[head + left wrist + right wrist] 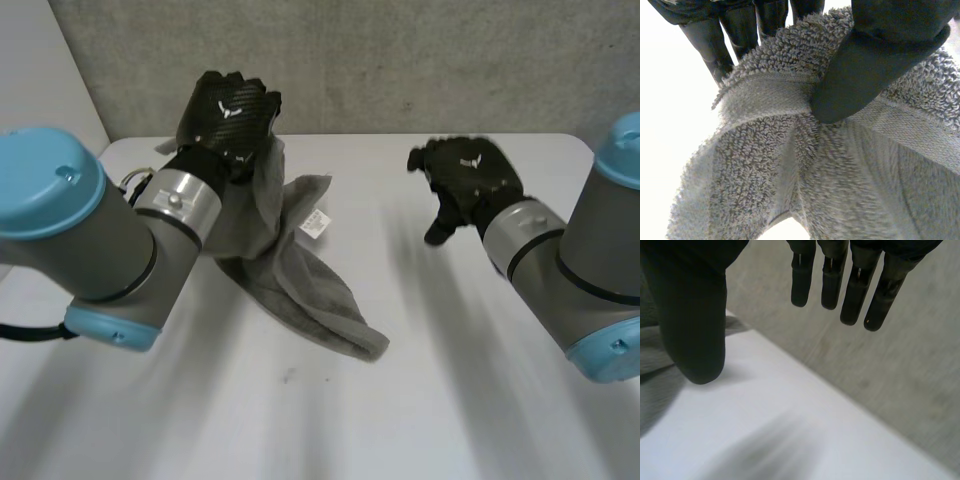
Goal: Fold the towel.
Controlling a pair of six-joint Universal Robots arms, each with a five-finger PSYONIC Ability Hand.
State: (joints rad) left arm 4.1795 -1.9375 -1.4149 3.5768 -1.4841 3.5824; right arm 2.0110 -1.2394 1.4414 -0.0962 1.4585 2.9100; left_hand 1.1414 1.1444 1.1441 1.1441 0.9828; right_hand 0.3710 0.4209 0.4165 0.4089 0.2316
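A grey towel (pixel 290 270) hangs from my left hand (pixel 228 118), which is raised over the far left of the table. Its lower end trails across the white table (pixel 450 400) toward the middle, and a white label (pixel 314 224) shows on it. In the left wrist view the thumb (pixel 875 65) presses the towel's hemmed edge (pixel 765 95) against the fingers (pixel 710 45), so the hand is shut on the towel. My right hand (pixel 468 180) hovers over the table to the right of the towel, apart from it. Its fingers (pixel 860 285) are straight and hold nothing.
A grey wall (pixel 420 60) runs along the table's far edge. In the right wrist view a bit of the towel (pixel 655 375) lies beside the thumb (pixel 695 330), with bare table (pixel 790 415) under the palm.
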